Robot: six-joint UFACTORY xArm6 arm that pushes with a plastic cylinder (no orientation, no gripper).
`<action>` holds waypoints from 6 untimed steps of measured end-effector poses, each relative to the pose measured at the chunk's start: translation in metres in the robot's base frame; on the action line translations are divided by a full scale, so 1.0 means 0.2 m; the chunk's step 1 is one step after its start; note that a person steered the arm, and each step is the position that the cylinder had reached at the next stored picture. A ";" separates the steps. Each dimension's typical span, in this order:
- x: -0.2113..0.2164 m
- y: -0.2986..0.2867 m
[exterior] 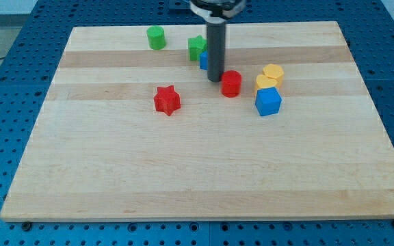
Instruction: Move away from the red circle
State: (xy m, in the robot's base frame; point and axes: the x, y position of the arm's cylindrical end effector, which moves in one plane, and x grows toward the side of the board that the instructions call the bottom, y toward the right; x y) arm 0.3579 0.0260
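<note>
The wooden board [204, 178] lies nearest; my tip [215, 80] touches the red circle [231, 83], hiding a blue block [203, 61]; no hand shows.

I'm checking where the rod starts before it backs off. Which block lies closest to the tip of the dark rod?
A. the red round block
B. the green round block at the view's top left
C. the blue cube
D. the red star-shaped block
A: my tip sits just to the view's left of the red round block, nearly touching it, while the other three blocks lie clearly farther off.

Lab bench — blue perforated table [19, 41], wooden board [204, 178]
</note>
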 end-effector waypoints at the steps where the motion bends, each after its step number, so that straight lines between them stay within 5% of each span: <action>1: -0.06 -0.10; 3: -0.25 -0.62; 6: -0.35 -0.66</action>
State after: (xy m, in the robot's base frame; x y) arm 0.2880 -0.1070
